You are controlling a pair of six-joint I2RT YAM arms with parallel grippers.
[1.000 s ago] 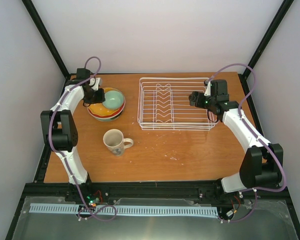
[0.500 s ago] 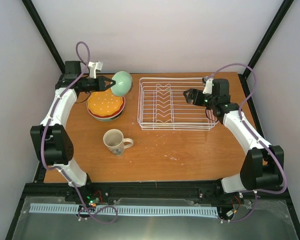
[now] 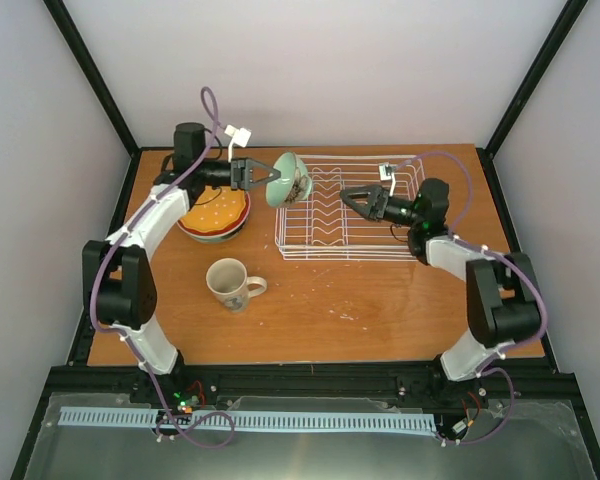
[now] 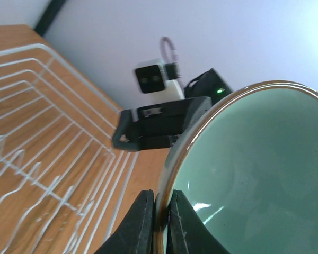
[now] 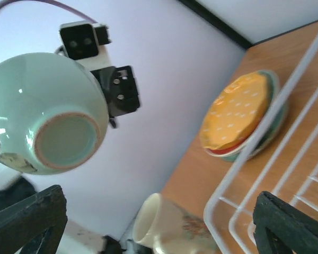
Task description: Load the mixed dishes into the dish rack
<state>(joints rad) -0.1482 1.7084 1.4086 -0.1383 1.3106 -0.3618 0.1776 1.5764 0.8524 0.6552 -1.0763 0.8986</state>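
The wooden table (image 3: 380,300) carries everything. The white wire dish rack (image 3: 352,256) sits at its far right half, with nothing in it (upright prongs run along its middle).

The left arm (image 3: 155,215) reaches along the table's far left side towards the rack. The right arm (image 3: 450,255) stretches in high from the right, across the rack's right end.

A stack of plates lies on the table left of the rack. The orange-yellow scalloped plate (image 3: 215,212) (image 5: 238,114) is on top, and red and teal rims show beneath it. How many plates lie under it I cannot tell.

The cream mug (image 3: 230,283) (image 5: 159,225) stands upright near the table's middle, in front of the stack, with its handle pointing right.

The small teal bowl (image 3: 288,180) (image 4: 254,174) (image 5: 47,114) hangs in the air, tipped on its side by the rack's far left corner. Its foot ring faces the right arm.

The left jaws are clamped on the bowl's rim, one finger (image 4: 139,225) on either side of it. The right jaws stand wide apart above the rack's wires, holding nothing, and point towards the bowl.
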